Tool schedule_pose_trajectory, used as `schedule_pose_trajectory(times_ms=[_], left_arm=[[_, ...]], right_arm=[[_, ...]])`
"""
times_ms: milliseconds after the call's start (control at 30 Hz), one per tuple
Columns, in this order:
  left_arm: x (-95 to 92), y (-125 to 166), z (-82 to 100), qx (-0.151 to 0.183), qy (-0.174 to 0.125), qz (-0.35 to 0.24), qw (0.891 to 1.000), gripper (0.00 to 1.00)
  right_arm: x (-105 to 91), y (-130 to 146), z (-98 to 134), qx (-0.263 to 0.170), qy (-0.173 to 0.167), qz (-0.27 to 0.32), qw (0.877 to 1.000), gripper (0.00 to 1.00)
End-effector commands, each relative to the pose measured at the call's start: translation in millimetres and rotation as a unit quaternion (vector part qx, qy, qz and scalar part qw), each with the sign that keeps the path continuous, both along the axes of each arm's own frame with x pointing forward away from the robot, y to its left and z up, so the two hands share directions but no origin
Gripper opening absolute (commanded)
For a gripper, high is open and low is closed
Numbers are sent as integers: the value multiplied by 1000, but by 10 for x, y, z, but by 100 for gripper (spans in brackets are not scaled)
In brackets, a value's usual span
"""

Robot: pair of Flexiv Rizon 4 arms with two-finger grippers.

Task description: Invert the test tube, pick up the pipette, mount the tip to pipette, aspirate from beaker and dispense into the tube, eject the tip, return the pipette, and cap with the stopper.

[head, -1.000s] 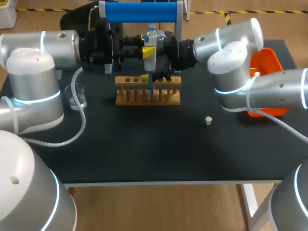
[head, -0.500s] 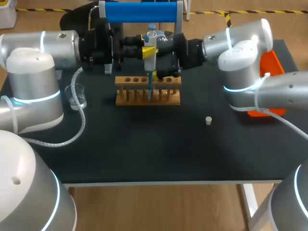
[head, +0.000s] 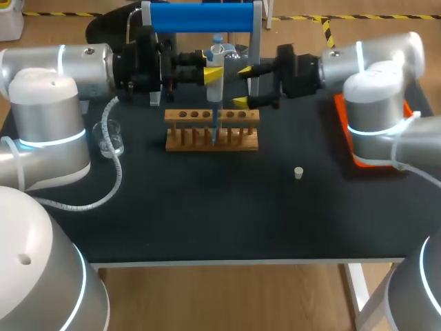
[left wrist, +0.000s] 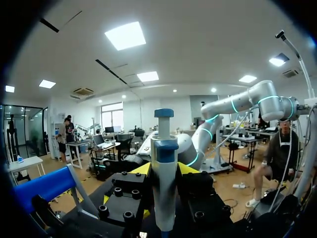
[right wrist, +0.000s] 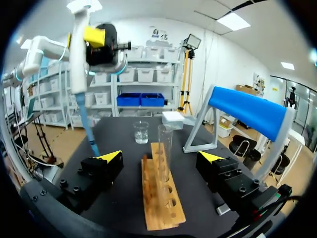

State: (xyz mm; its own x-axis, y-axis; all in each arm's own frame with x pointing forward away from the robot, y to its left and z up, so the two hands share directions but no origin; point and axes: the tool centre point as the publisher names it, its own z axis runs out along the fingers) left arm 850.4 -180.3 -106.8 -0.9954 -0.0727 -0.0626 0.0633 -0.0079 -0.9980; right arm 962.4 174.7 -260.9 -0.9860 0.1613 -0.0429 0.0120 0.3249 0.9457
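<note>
Pipette point(head: 215, 88) held upright over the wooden rack point(head: 207, 140) — white body, blue tip pointed down.
It is clamped in the left jaws; the right jaws are spread wide, empty, beside the rack — stopper point(head: 298, 173) lies apart on the bench point(head: 207, 214).

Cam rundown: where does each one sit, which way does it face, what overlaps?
Head: above and behind the robot, looking down on the table; left arm and right arm come in from the sides.
Left wrist: on the left arm, facing out across the room; its fingers grip the pipette.
Right wrist: on the right arm, looking along the rack past its open fingers.
Shared: the pipette shows in all three.
</note>
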Motion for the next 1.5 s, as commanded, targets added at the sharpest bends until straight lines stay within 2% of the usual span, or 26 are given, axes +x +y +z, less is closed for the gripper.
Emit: schedule_pose_trajectory(times_ms=[33, 100, 300, 467, 600, 733, 867, 967, 1067, 1100, 1167, 1233, 1300, 1400, 1500], left_arm=[[11, 0, 1, 0, 0, -1, 1000, 0], [11, 0, 1, 0, 0, -1, 1000, 0], [11, 0, 1, 0, 0, -1, 1000, 0], [11, 0, 1, 0, 0, -1, 1000, 0], [11, 0, 1, 0, 0, -1, 1000, 0], [11, 0, 1, 0, 0, -1, 1000, 0], [11, 0, 1, 0, 0, -1, 1000, 0], [11, 0, 1, 0, 0, -1, 1000, 0], [11, 0, 1, 0, 0, -1, 1000, 0], [11, 0, 1, 0, 0, -1, 1000, 0], [11, 0, 1, 0, 0, -1, 1000, 0], [11, 0, 1, 0, 0, -1, 1000, 0], [11, 0, 1, 0, 0, -1, 1000, 0], [11, 0, 1, 0, 0, -1, 1000, 0], [11, 0, 1, 0, 0, -1, 1000, 0]], right_arm=[[-326, -442, 198, 8, -2, -22, 1000, 100], [-464, -544, 243, 8, 15, -26, 1000, 100], [-840, -669, 383, 36, 17, -12, 999, 100], [-1031, -630, 546, 70, 9, 8, 997, 100], [-1134, -526, 652, 83, -9, 33, 996, 100], [-1181, -373, 729, 96, -22, 60, 993, 100], [-1161, -193, 782, 119, -13, 76, 990, 100], [-1135, -58, 823, 137, -9, 87, 987, 73], [-1095, 53, 855, 147, -7, 93, 985, 72], [-1085, 88, 867, 153, -4, 98, 983, 68], [-1070, 149, 888, 159, -2, 102, 982, 50], [-1051, 201, 912, 164, 0, 105, 981, 50], [-1048, 252, 936, 173, 5, 111, 979, 56], [-1041, 308, 962, 178, 9, 113, 978, 59], [-1055, 357, 994, 181, 10, 116, 977, 56]])
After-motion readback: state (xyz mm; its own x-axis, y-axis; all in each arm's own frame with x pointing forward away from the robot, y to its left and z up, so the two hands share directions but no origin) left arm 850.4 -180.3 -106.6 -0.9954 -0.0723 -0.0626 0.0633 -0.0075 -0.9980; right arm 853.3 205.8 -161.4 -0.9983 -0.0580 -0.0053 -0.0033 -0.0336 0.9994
